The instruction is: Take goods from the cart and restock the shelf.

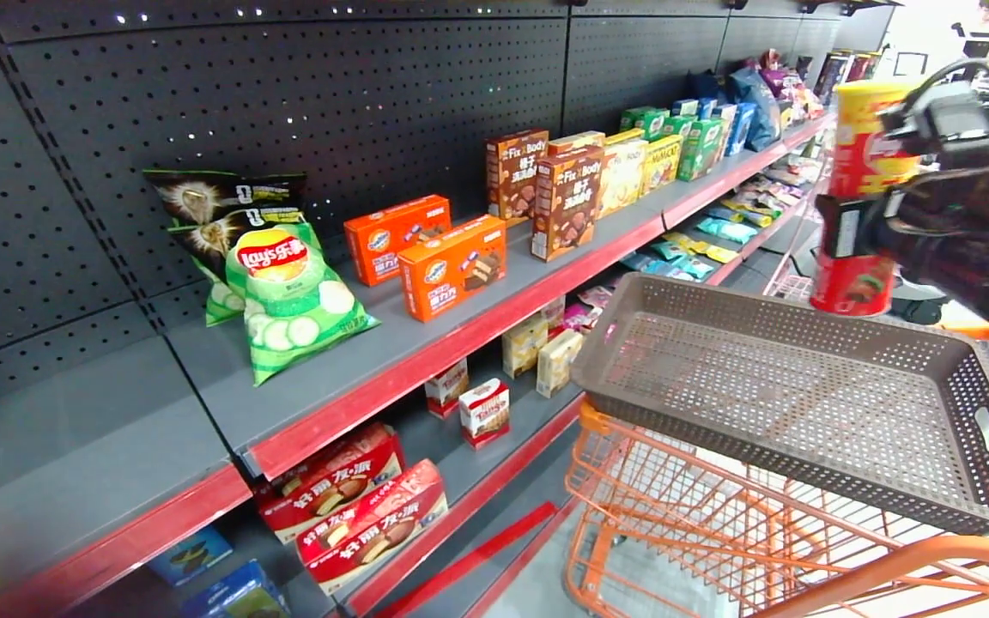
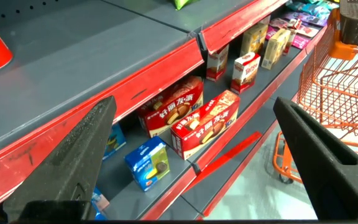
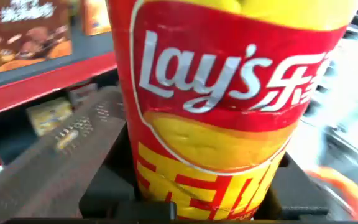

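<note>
Chip canister in right tool, above basket

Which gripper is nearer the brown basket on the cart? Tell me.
Right. The right gripper, shut on a chip can, hangs at the basket's far edge. The left gripper, open, is beside the shelf, with the basket well off beyond it.

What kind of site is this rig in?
Likely a shop aisle, or a mock-up: long shelves stocked with snack boxes and crisp bags, plus an orange shopping cart carrying a basket.
</note>
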Robot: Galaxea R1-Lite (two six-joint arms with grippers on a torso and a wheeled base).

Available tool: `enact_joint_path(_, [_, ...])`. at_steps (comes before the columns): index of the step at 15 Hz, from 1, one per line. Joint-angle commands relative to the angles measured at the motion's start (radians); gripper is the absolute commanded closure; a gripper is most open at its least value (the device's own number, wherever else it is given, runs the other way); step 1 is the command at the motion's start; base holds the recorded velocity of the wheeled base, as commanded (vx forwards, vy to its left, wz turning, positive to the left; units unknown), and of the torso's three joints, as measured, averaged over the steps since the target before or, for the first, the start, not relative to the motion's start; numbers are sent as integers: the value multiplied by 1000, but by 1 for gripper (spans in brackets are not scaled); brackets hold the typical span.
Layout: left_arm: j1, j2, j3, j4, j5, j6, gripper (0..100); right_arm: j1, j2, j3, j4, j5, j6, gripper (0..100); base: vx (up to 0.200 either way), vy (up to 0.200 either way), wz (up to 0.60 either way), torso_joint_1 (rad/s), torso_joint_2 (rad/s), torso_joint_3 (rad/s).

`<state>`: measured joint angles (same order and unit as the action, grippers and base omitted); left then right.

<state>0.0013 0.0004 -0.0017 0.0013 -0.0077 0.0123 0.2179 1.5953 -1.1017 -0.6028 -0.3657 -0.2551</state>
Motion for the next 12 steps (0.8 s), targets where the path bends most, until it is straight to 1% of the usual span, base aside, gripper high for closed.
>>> enact_joint_path(1, [0,0,0,0,0,0,0,-72,-517,218,258,-266,13,100,0,0,0,0,0,0])
enact_joint_path(2, [0,0,0,0,0,0,0,-141,-546,220,330,-274,17,100,0,0,0,0,0,0])
enact_joint_path(3, [0,0,0,0,0,0,0,-232,-586,220,423,-268,27,100,0,0,0,0,0,0])
enact_joint_path(4, [0,0,0,0,0,0,0,-255,-649,221,494,-202,31,100,0,0,0,0,0,0])
enact_joint_path(5, [0,0,0,0,0,0,0,-250,-690,235,523,-151,39,100,0,0,0,0,0,0])
enact_joint_path(6, [0,0,0,0,0,0,0,-267,-733,270,552,-108,71,100,0,0,0,0,0,0])
enact_joint_path(7, [0,0,0,0,0,0,0,-273,-739,284,551,-104,82,100,0,0,0,0,0,0])
enact_joint_path(8, [0,0,0,0,0,0,0,-259,-745,292,549,-104,82,100,0,0,0,0,0,0])
enact_joint_path(9, [0,0,0,0,0,0,0,-207,-762,324,540,-108,96,100,0,0,0,0,0,0])
enact_joint_path(12, [0,0,0,0,0,0,0,-201,-801,362,540,-104,116,100,0,0,0,0,0,0])
